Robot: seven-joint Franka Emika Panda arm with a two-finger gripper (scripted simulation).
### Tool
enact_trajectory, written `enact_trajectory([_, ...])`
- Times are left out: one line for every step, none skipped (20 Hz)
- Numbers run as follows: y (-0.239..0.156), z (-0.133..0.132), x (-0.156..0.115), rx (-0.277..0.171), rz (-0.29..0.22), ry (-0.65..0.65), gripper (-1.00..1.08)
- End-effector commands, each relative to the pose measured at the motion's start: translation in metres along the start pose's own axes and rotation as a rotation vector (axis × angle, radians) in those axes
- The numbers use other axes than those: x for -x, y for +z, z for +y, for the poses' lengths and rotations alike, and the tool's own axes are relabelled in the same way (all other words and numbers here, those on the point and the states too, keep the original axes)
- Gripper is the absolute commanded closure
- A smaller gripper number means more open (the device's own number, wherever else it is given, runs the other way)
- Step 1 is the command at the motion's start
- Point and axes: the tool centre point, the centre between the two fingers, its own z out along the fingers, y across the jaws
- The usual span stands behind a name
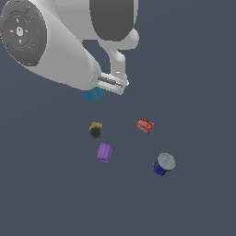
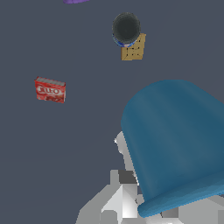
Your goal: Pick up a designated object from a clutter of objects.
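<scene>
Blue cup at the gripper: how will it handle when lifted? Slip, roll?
The blue cup looks rigid and smooth-walled, so it may slip in the gripper. Its tapered side could let it squeeze out. Being round, it would likely roll if dropped on its side.

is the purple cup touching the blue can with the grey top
No. In the exterior view the purple cup lies apart from the blue can, bare floor between them.

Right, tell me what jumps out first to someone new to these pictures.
The big white arm fills the exterior view's upper left, with the blue cup peeking out beneath its wrist. In the wrist view that cup looms huge beside a grey finger. Below the arm lie the red box, purple cup and blue can, spread apart on the dark floor.
</scene>
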Motion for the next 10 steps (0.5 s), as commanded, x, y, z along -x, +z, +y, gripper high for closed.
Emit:
enact_trajectory([-0.01, 0.007, 0.012, 0.0, 0.0, 0.0, 1.08])
enact_trajectory([-0.013, 0.009, 0.016, 0.001, 0.0, 0.0, 1.08])
enact_trajectory([-0.016, 0.01, 0.019, 0.001, 0.0, 0.0, 1.08])
enact_trajectory([-0.019, 0.012, 0.021, 0.001, 0.0, 0.0, 1.08])
enact_trajectory([-0.021, 0.013, 0.023, 0.001, 0.0, 0.0, 1.08])
enact_trajectory([-0.022, 0.014, 0.025, 0.001, 0.0, -0.001, 1.08])
enact_trajectory([-0.023, 0.015, 0.026, 0.001, 0.0, -0.001, 1.08])
enact_trajectory([-0.024, 0.015, 0.027, 0.001, 0.0, -0.001, 1.08])
enact_trajectory([-0.025, 0.015, 0.027, 0.001, 0.0, -0.001, 1.08])
enact_trajectory([-0.025, 0.015, 0.027, 0.001, 0.0, -0.001, 1.08])
